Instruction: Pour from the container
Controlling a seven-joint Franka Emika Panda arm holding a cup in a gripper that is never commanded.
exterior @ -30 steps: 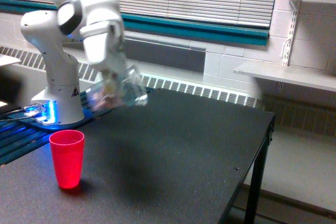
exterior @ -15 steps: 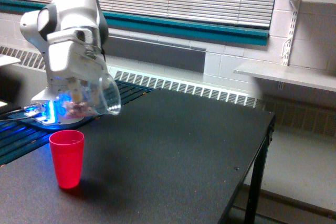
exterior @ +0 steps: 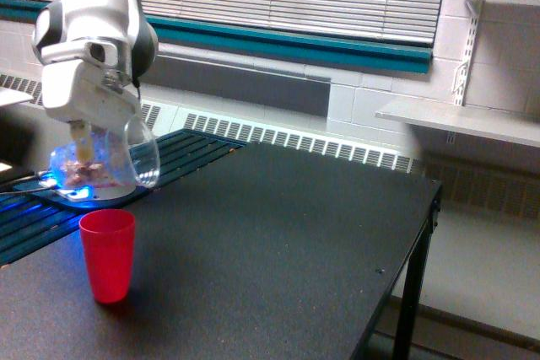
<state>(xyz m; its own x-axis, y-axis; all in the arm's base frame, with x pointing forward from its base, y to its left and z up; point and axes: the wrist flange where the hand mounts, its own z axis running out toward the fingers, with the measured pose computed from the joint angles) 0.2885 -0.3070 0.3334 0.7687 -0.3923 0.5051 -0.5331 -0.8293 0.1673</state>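
Black matte tabletop point(exterior: 278, 242), blinds behind. Gripper point(exterior: 84, 137) clamped on clear plastic container w/ pinkish bits point(exterior: 105, 166), tilted, above opaque red plastic cup point(exterior: 107, 255). Step: pre-pour alignment. Next: tip mouth down over cup.

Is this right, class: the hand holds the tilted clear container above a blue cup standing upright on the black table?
Not quite. The cup is red, not blue; the blue is only a glow near the robot's base. The rest stands: in the exterior view the hand holds the clear container tilted, above the cup, which stands upright on the black table.
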